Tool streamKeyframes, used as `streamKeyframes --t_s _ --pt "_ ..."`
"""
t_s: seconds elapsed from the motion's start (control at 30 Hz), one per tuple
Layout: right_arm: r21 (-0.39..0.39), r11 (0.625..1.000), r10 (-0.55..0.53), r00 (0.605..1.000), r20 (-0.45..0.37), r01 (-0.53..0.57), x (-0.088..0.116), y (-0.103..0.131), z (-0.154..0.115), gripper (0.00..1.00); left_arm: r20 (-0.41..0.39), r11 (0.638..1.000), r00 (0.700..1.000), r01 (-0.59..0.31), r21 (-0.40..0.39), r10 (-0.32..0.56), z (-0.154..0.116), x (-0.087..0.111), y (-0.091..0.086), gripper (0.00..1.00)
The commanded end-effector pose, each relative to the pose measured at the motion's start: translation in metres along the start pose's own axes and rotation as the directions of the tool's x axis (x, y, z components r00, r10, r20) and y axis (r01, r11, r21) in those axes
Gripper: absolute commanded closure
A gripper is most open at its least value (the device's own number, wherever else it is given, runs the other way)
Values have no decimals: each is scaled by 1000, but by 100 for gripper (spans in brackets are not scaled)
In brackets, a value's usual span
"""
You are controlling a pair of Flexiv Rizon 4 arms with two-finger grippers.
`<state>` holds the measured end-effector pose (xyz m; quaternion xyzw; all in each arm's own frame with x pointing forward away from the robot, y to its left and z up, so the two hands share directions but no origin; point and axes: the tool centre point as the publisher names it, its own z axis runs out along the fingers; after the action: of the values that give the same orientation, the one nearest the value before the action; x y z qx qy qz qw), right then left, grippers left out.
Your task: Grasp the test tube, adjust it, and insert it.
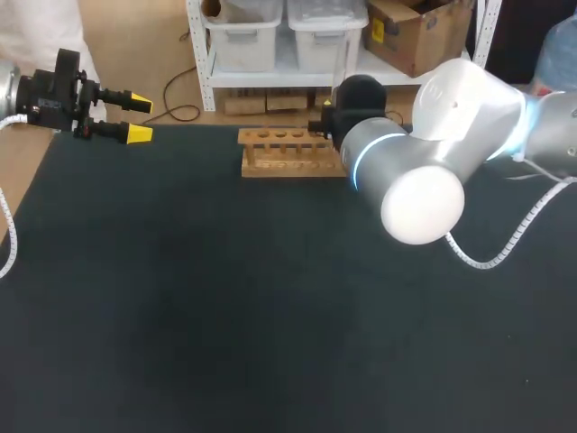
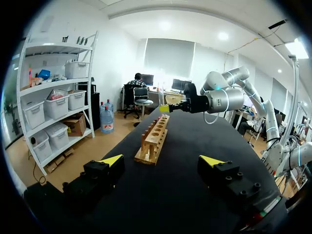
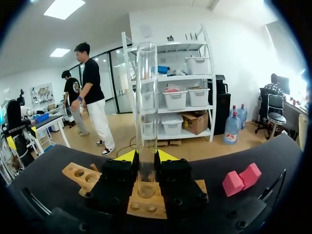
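1. Test tube stood upright between the jaws of the right gripper, gripped from both sides; its lower end met a hole of the wooden rack just under them
2. Left gripper hung with jaws wide apart; the rack lay well ahead of them on the dark table, the right gripper at its far end

- Head cam: fixed, high, behind me. Looks down on whole table; far off.
- L wrist cam: low at table edge, faces along my left gripper across to rack; mid-range.
- R wrist cam: v. close over rack, looks along my right gripper and the test tube it clamps.
- Shared: rack in all 3 views; head & L wrist cams both catch my right arm.
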<state>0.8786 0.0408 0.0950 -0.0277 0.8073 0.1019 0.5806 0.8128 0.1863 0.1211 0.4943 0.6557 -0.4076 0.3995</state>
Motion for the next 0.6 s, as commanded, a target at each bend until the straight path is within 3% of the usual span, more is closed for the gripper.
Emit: streamKeyframes --t_s 0.03,0.3,0.37,0.43,0.6 --pt "-23 1000 -3 1000 -9 3 4 -2 5 100 3 1000 1000 -3 -1 3 0 1 -1 0" --pt "-24 1000 -8 999 -43 7 17 -2 2 96 3 1000 1000 -3 -1 3 0 1 -1 0" --pt "-25 1000 -6 999 -53 4 20 -1 1 85 3 1000 1000 -3 -1 3 0 1 -1 0" --pt "-25 1000 -4 998 -59 3 22 0 0 67 3 1000 1000 -3 -1 3 0 1 -1 0" --pt "-25 1000 0 998 -67 -2 23 1 -2 61 3 1000 1000 -3 -1 3 0 1 -1 0"
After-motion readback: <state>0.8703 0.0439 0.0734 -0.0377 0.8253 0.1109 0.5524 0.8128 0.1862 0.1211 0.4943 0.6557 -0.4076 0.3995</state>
